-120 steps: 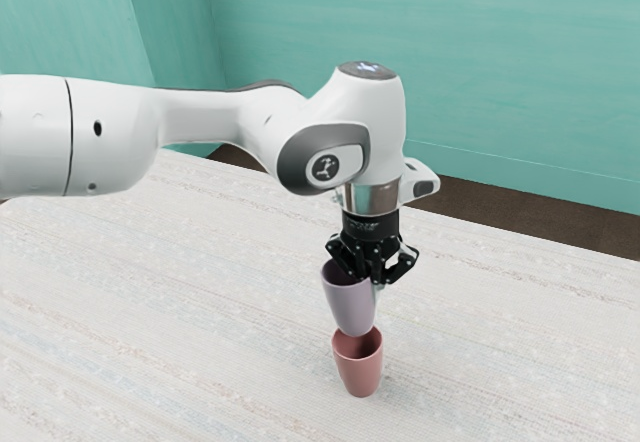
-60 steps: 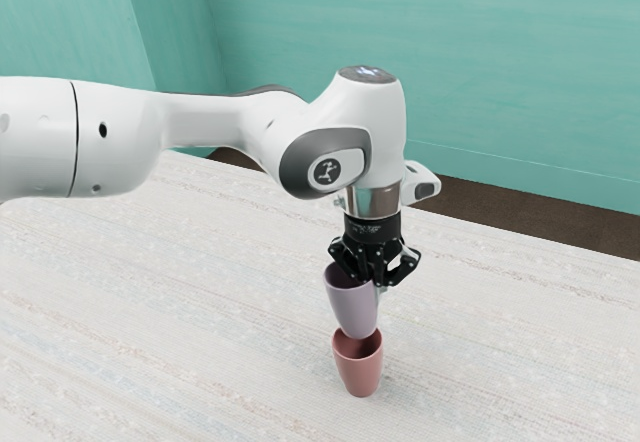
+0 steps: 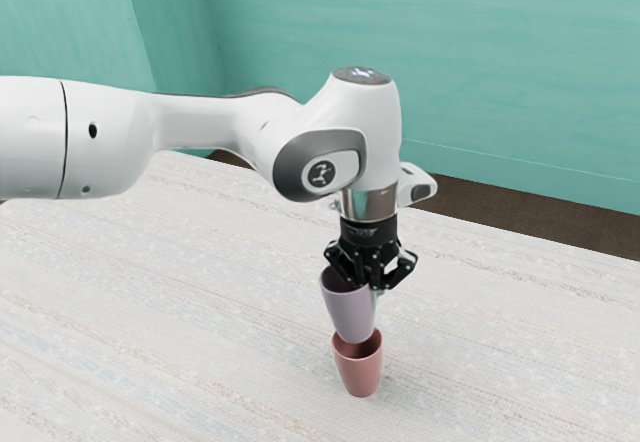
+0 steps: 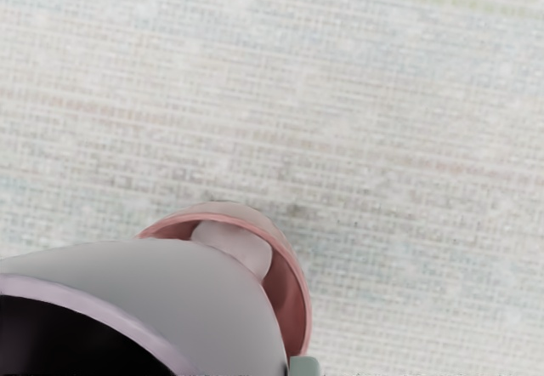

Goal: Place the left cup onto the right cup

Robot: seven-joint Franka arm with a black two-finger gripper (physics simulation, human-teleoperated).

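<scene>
Our arm (image 3: 180, 142) is glossy white with a grey joint cap and a silver wrist ring; our gripper (image 3: 371, 278) is black. We log the lilac cup (image 3: 348, 307) as pale greyish lilac, plain, with a mauve rim in the wrist view. The pink cup (image 3: 358, 367) is dusty rose, plain, darker inside. The desk (image 3: 150, 292) is off-white weave with faint pastel streaks. The wall (image 3: 500, 52) is teal, faintly streaked; the floor (image 3: 540, 212) is dark brown.

The lower cup (image 3: 358, 367) stood upright on the table (image 3: 150, 312). The upper cup (image 3: 348, 307) hung tilted directly above it, base just inside its mouth, rim pinched beneath the gripper (image 3: 372, 278). The wall (image 3: 480, 52) rose behind the table's far edge.
</scene>
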